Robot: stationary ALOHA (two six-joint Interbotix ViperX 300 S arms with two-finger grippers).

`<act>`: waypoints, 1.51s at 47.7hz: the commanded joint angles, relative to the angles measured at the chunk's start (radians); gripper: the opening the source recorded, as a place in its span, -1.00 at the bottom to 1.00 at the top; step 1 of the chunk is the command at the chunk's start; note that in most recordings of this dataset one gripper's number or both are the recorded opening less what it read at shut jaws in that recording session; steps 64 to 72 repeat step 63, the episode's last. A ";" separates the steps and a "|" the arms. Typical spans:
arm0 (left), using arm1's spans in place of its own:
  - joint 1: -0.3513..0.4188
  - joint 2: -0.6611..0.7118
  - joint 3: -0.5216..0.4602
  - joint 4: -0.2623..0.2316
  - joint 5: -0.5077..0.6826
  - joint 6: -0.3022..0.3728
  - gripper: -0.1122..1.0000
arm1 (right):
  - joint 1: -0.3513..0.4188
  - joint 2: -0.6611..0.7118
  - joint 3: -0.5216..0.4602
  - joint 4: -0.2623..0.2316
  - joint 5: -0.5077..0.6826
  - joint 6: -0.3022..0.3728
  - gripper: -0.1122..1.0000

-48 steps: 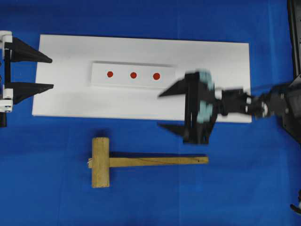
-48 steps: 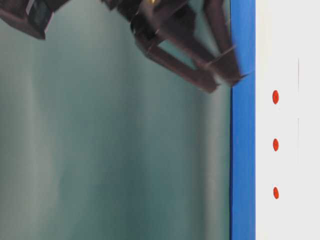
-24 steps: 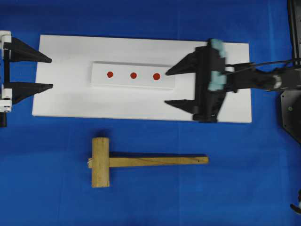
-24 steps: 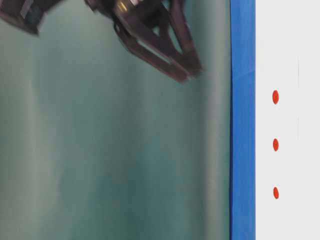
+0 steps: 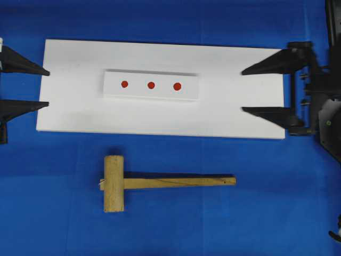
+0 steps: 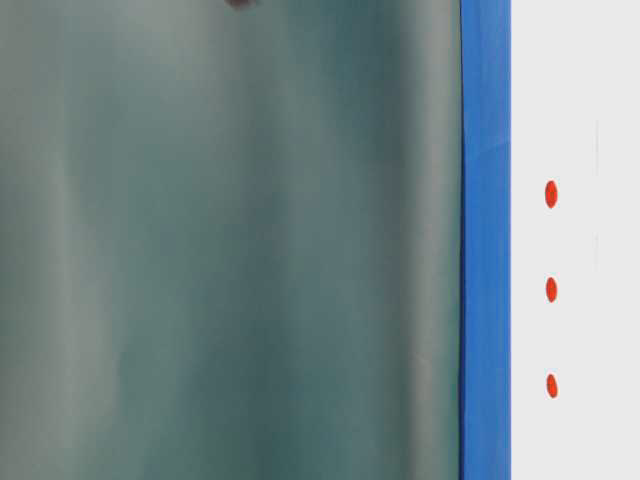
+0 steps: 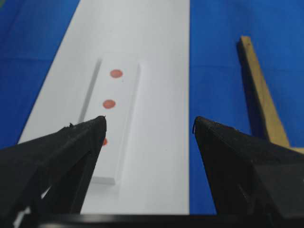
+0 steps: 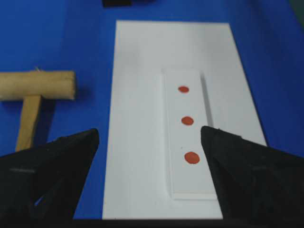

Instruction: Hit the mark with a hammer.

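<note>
Two end effectors face each other across a blue bench [image 5: 266,213], both spread wide and holding nothing. Seen from overhead, the left end effector [image 5: 45,88] has its black fingertips at the left edge of a white board [image 5: 234,112], while the right end effector [image 5: 244,90] reaches just over the board's right end. On the board lies a raised white strip [image 5: 151,95] painted with three red dots in a row; the mark [image 5: 151,85], the middle dot, sits between a smaller-looking dot on the left and a slightly larger one on the right. Below the board, apart from it, the hammer [image 5: 160,182] rests flat on the bench, its thick head to the left and its slim handle running right. Neither end effector touches the hammer. From table level, only the blue edge, the board and the three dots can be made out.
</note>
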 commanded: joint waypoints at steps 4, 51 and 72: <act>-0.012 -0.038 0.005 0.003 0.008 0.037 0.49 | -0.003 -0.110 0.051 -0.006 0.006 -0.002 0.69; -0.012 -0.207 0.118 0.002 0.123 0.041 0.47 | -0.003 -0.212 0.298 0.021 -0.112 0.005 0.69; -0.012 -0.207 0.118 0.002 0.123 0.041 0.47 | -0.003 -0.212 0.296 0.021 -0.112 0.005 0.69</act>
